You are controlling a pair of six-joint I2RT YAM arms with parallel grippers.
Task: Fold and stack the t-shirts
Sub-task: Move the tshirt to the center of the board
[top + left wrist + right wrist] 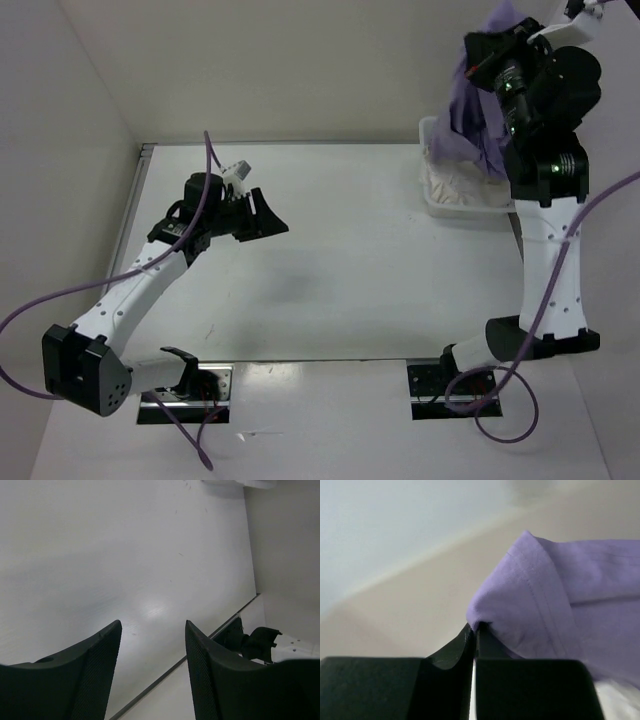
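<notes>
On the left, my left arm (140,280) reaches out over the white counter (350,290). The left jaws stand apart with nothing between them, well above the surface. At the far right edge of the counter sits a white plastic mesh basket (432,200) with off-white cloth (462,182) lying in it. Above that, the right jaws are clamped together on a hemmed edge of the lavender purple cloth t-shirt (470,125), which hangs raised over the basket.

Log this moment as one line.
right gripper: shut on lavender purple cloth t-shirt, hanging over white plastic basket | left gripper: open, empty, above table
</notes>
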